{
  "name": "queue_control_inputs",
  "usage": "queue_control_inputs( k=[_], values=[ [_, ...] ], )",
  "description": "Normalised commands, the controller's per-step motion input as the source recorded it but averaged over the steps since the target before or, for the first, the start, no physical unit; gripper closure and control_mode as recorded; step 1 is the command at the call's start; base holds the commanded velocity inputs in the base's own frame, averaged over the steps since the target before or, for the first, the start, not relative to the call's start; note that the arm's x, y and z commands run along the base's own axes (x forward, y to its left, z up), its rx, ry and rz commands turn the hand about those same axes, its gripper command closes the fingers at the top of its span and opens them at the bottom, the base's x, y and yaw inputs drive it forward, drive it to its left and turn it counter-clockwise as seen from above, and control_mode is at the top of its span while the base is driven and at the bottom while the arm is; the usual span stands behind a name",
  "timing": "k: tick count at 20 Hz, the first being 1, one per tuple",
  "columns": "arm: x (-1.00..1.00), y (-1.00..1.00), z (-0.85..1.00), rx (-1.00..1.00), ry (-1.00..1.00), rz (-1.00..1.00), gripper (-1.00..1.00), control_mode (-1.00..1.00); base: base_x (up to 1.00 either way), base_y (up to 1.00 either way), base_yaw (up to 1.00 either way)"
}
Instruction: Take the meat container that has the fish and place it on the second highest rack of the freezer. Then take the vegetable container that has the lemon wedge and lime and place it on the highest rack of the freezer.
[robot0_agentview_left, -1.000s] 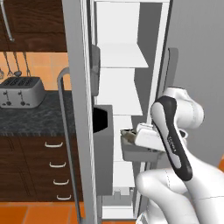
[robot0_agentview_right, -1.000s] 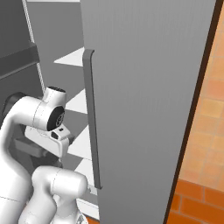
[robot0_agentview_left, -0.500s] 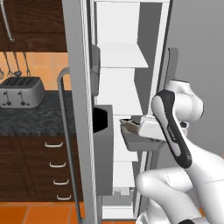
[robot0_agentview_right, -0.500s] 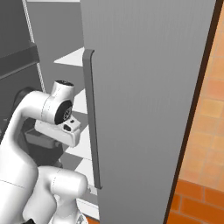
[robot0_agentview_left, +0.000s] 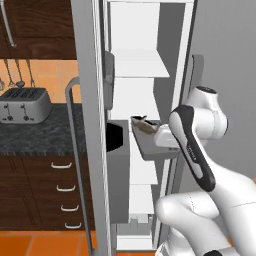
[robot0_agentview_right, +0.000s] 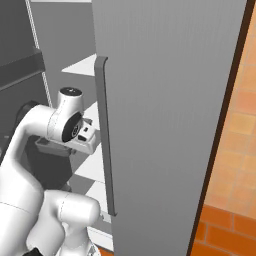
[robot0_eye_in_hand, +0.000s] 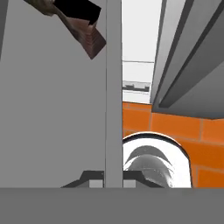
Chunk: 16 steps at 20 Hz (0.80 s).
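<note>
One shallow grey meat container with one brown fish lying in it is observed in the open freezer, level with a middle rack, its right end at the arm's hand. One two-finger gripper is closed tight on the container's wall; in the hand view that grey wall runs upright between the fingertips and the fish lies at top left. Four white racks counted in the left base view. One grey door with one vertical handle stands at right. One silver toaster sits on the dark speckled counter at left, above four white drawer handles. Since a second ago the container sits higher and further left, and the elbow is raised.
</note>
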Motion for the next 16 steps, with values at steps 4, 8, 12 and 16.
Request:
queue_control_inputs(
  k=[4, 8, 12, 16],
  values=[
    [0.3, 0.01, 0.03, 0.0, -0.2, -0.11, 1.0, -1.0, 0.0, 0.0, 0.0],
    [0.55, 0.0, 0.05, 0.02, -0.09, -0.19, 1.0, -1.0, 0.0, 0.0, 0.0],
    [0.54, 0.0, 0.18, 0.06, 0.0, -0.12, 1.0, -1.0, 0.0, 0.0, 0.0],
    [0.39, 0.06, 0.04, 0.05, 0.0, -0.06, 1.0, -1.0, 0.0, 0.0, 0.0]
  ],
)
